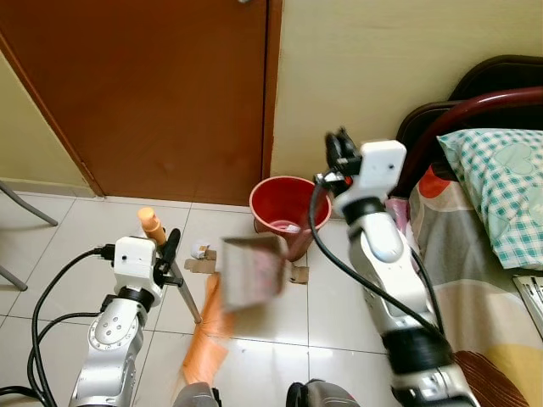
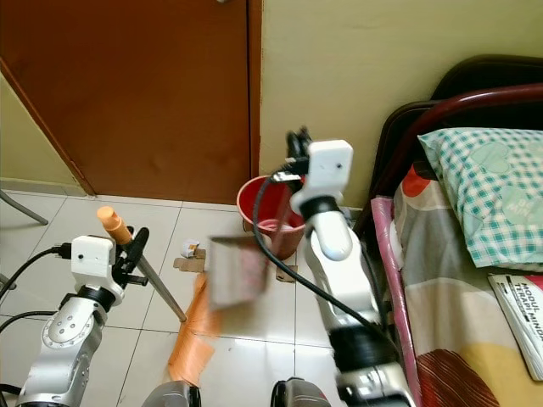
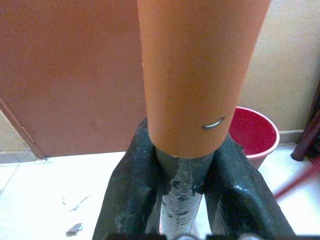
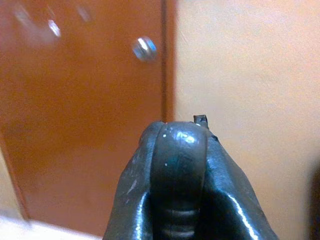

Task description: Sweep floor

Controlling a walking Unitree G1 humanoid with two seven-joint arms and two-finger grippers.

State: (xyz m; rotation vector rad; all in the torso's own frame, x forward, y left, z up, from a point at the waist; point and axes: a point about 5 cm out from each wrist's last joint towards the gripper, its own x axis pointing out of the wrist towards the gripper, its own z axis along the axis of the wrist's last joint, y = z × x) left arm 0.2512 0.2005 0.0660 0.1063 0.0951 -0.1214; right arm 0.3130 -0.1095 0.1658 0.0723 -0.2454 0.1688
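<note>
Left claw (image 1: pixel 170 246) clamped on the broom handle (image 1: pixel 180 284), just below its orange cap (image 1: pixel 151 224); in the left wrist view, both black fingers (image 3: pixel 131 200) pressed against the grey shaft under the orange sleeve (image 3: pixel 197 75). Handle slanting down from the claw toward the tiled floor (image 1: pixel 280 322). Orange bristles (image 1: pixel 206 343) spread low on the tiles, near the bottom edge, just ahead of the robot's feet.

Right claw (image 1: pixel 341 146) raised high near the cream wall (image 1: pixel 365 76), beside the door frame; in the right wrist view, fingers (image 4: pixel 175 170) closed on the black end of the dustpan's handle, pointing at the seam of brown door (image 4: pixel 80 115) and wall. The dustpan, a blurred flat panel (image 1: pixel 250 270), hanging in the air between the two arms, over the bristles, held by the right claw.

Red bucket (image 1: pixel 284 210) on the floor against the wall, at the foot of the door frame. Scraps of cardboard (image 1: pixel 201 259) lying left of the bucket, one more (image 1: pixel 298 273) just beside its base. Bed (image 1: pixel 475 271) with checked pillow (image 1: pixel 501 186) along the right edge, close to the right arm. Open tile to the left, toward the door; a thin metal leg (image 1: pixel 25 208) at the far left edge.
</note>
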